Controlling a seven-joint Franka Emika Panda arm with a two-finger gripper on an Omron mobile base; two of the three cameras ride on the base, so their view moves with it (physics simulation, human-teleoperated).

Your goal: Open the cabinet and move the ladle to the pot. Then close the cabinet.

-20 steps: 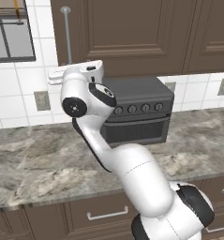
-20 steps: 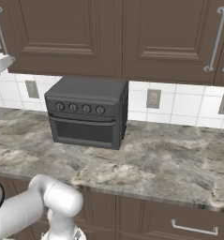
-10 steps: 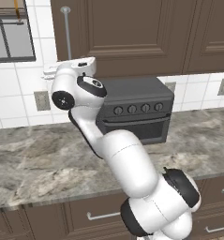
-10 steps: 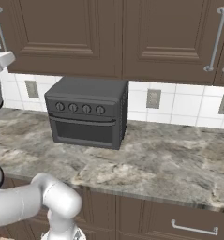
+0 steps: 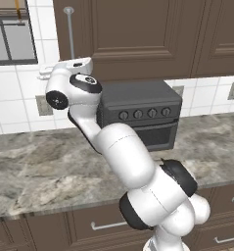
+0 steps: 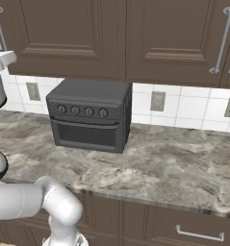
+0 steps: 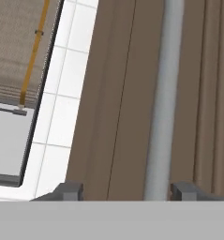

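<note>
While the arm is raised high toward the wall, the gripper (image 7: 125, 191) is seen in the hand view with its two dark fingertips (image 7: 69, 191) set apart, one on either side of the silver bar handle (image 7: 162, 101). The bar runs between them without either tip appearing to press on it, though contact is hard to judge at the bottom edge of that view. The handle belongs to the cabinet (image 5: 133, 37), a dark brown raised-panel door that is shut against its frame. In the left base view the same handle (image 5: 69, 32) is seen standing vertically at the door's left edge, just above the white hand. White wall tiles (image 7: 62, 89) lie beside the cabinet, and next to them a window (image 7: 12, 70) with a lowered blind and a yellow cord is visible. Below the cabinet a dark grey oven box (image 6: 90, 115) with a row of knobs is set on the marbled stone counter (image 6: 174, 168), against the tiled wall. Brown drawers (image 6: 184, 228) with short horizontal handles are fitted beneath the counter.
</note>
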